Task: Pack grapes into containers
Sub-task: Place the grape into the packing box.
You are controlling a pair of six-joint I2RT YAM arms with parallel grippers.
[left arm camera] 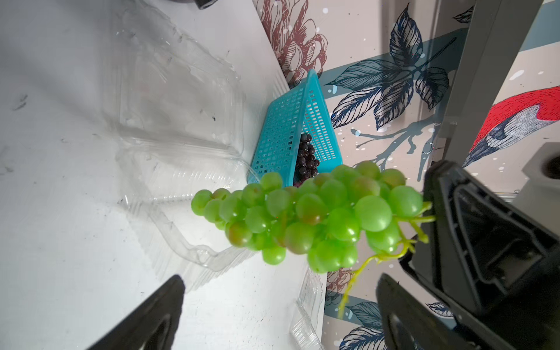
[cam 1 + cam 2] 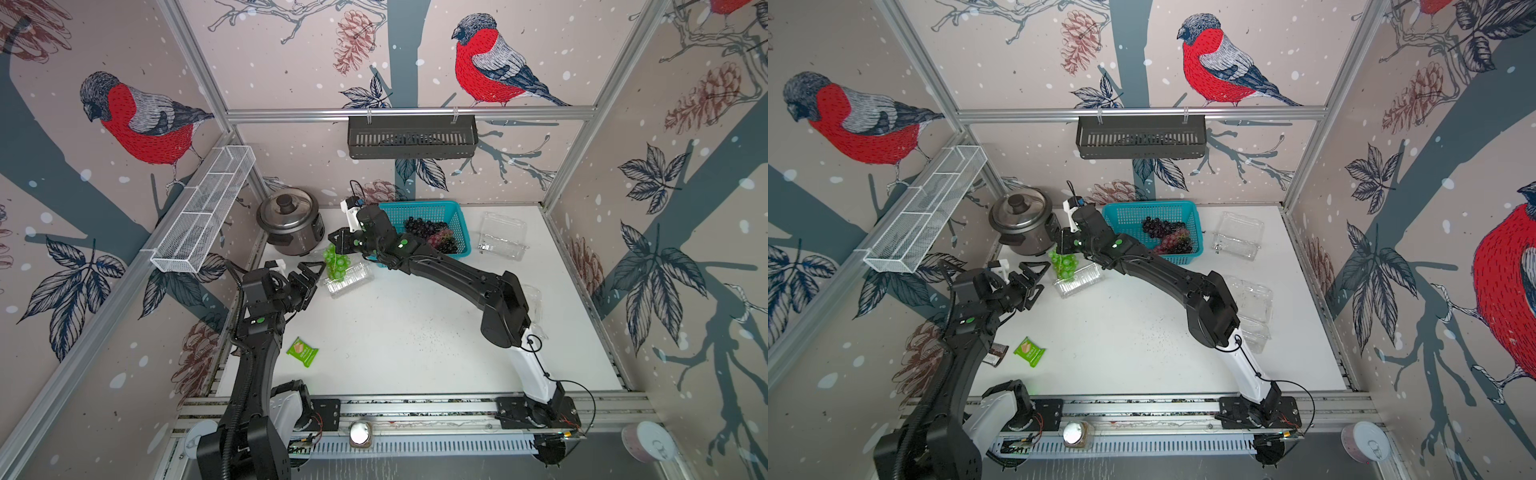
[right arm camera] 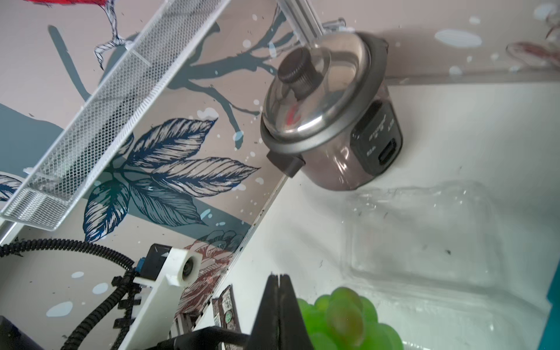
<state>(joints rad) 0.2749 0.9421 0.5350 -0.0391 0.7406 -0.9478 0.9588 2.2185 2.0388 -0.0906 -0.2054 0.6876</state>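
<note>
Right hand (image 2: 333,242): pinching green bunch (image 2: 336,262) by stem; I hold it over open container (image 2: 353,280). None packed yet; dark, red bunches (image 2: 428,232) in basket (image 2: 419,206).

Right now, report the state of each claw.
Left claw: open, holding nothing.
Right claw: closed on the stem of the green grapes, above a container.

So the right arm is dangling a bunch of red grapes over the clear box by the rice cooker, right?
Not quite: the bunch is green, not red. The right gripper does dangle the green grapes over the clear box by the rice cooker, as both top views and the left wrist view show.
</note>
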